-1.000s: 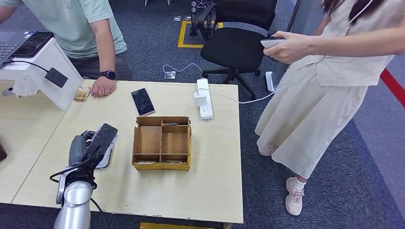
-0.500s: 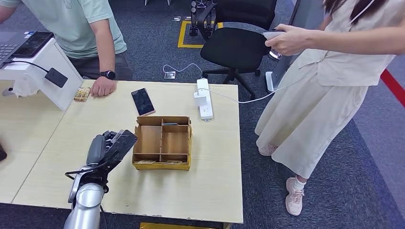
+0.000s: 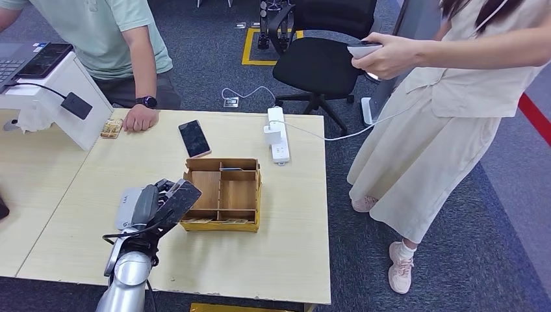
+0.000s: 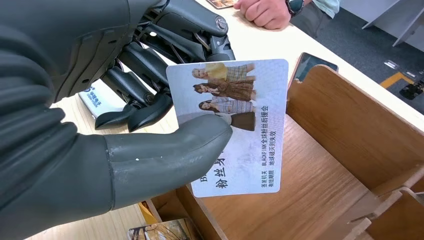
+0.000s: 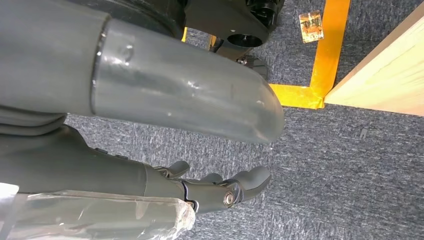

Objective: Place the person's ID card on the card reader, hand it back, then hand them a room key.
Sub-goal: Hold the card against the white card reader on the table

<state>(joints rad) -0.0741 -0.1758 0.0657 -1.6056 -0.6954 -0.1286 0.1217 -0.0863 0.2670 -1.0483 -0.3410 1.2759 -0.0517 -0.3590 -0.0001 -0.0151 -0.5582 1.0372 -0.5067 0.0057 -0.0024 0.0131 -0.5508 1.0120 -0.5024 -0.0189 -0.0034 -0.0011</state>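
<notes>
I have the card (image 4: 235,125) pinched in my left hand (image 3: 162,203) at the left wall of the wooden divider box (image 3: 221,195).

On the left wrist camera I see the thumb (image 4: 170,150) pressed on the printed face and the dark fingers behind it, with the card hanging over the box's left compartment. The card reader (image 3: 127,201) lies just left of the box, partly under my hand. Beyond the box lie a phone (image 3: 194,138) and a seated person's hand (image 3: 140,119) beside another card (image 3: 112,128). My right hand (image 5: 220,187) hangs over the carpet, fingers loosely apart, holding nothing.
</notes>
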